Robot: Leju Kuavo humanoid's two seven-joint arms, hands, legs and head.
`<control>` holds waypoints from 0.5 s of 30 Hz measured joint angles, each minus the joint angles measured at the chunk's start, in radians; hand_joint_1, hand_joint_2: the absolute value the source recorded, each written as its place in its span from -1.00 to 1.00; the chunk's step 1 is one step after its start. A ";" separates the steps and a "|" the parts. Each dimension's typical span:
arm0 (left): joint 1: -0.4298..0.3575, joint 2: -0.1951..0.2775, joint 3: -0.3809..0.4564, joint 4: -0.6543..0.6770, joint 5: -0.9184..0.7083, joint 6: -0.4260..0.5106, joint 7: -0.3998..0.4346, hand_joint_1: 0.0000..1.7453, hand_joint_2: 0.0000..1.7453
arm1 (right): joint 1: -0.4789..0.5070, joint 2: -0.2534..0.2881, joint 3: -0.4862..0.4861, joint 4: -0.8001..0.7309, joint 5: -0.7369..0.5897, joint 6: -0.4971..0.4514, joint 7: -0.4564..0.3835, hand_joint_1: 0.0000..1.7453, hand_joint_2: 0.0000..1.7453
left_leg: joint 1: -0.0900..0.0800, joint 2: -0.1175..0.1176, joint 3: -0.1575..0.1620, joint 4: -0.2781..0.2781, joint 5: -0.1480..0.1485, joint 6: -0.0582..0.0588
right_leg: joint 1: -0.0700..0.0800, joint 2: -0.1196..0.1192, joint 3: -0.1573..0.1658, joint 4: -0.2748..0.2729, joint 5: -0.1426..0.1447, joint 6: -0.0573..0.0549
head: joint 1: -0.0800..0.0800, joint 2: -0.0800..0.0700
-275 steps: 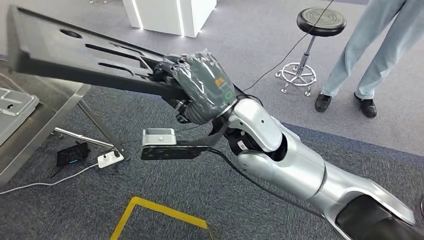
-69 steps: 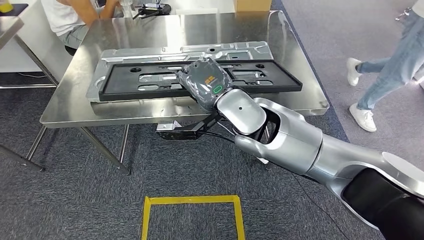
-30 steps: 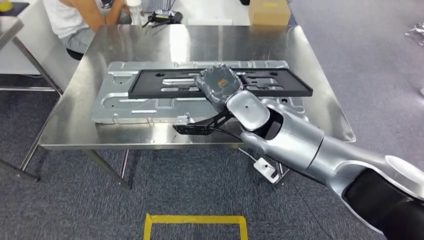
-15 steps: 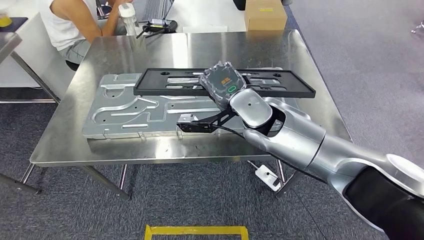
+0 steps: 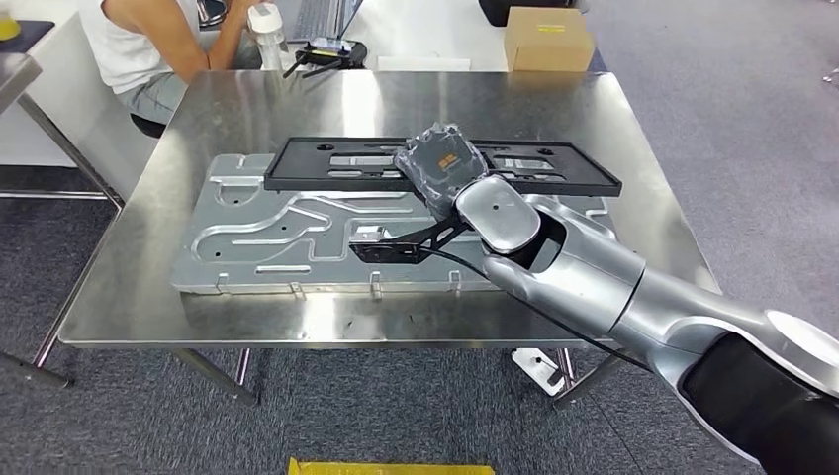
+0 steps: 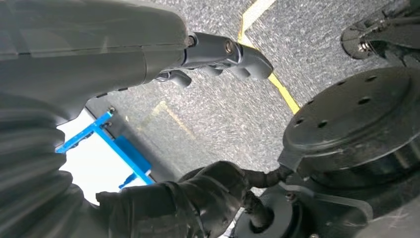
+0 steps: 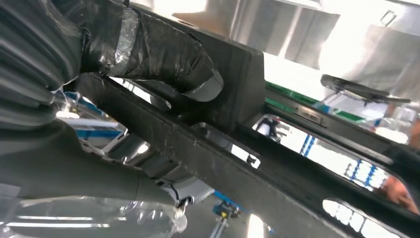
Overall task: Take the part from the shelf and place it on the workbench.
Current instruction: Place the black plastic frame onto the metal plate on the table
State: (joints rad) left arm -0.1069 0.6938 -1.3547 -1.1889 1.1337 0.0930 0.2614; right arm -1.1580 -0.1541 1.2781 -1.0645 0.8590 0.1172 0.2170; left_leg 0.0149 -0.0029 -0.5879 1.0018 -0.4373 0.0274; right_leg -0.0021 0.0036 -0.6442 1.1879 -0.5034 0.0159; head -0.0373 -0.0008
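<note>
One right robot hand [image 5: 442,166], arm extended forward across the desk [image 5: 129,297], gripped the black frame part [image 5: 326,163] mid-length, held level above a silver stamped panel [image 5: 257,237]. Left robot hand [image 6: 148,49] hung empty, fingers apart.

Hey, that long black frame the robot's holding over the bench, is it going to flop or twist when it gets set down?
Probably stiff: the black frame stays straight though the right hand grips it at one spot. It is long, with cutouts, so likely light but prone to swing. It may slide on the silver plate.
</note>
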 joint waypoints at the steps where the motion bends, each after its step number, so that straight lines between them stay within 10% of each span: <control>1: 0.000 0.000 0.000 0.000 0.000 0.000 0.000 -1.00 1.00 | 0.002 0.000 0.000 0.000 0.000 0.000 0.000 1.00 1.00 | -0.001 -0.001 0.008 0.000 -0.008 0.002 | 0.000 0.000 -0.047 0.062 -0.024 0.002 | 0.000 0.000; 4: 0.001 -0.001 0.000 0.000 0.000 0.000 0.000 -1.00 1.00 | 0.010 0.000 0.000 0.002 0.000 0.000 0.000 1.00 1.00 | -0.001 -0.004 0.045 0.000 -0.039 0.001 | 0.000 0.000 -0.117 0.090 -0.049 0.000 | 0.000 0.000; 9: -0.001 -0.004 -0.001 0.000 0.000 0.000 0.000 -1.00 1.00 | 0.010 0.000 0.001 0.006 0.000 -0.001 -0.001 1.00 1.00 | -0.005 -0.010 0.111 -0.004 -0.099 -0.017 | 0.016 0.004 -0.055 -0.171 0.162 -0.031 | -0.001 0.000; 12: -0.004 -0.004 0.000 0.000 0.001 0.001 -0.001 -1.00 1.00 | 0.005 0.003 -0.001 0.007 -0.001 -0.001 -0.005 1.00 1.00 | -0.006 -0.009 0.120 0.020 -0.089 -0.032 | 0.013 0.004 -0.022 -0.189 0.152 -0.045 | -0.001 0.000; 15: -0.005 -0.005 0.000 0.000 0.003 0.004 -0.002 -1.00 1.00 | 0.000 0.006 -0.002 0.008 -0.003 -0.001 -0.003 1.00 1.00 | -0.001 -0.005 0.021 0.175 -0.092 -0.045 | 0.008 0.003 0.014 -0.200 0.131 -0.064 | -0.003 0.000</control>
State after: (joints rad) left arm -0.1121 0.6891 -1.3543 -1.1891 1.1369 0.0971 0.2591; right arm -1.1580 -0.1484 1.2765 -1.0561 0.8562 0.1164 0.2140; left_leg 0.0135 -0.0083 -0.5673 1.1771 -0.5290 -0.0175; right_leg 0.0060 0.0064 -0.6303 0.9879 -0.3723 -0.0478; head -0.0399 -0.0007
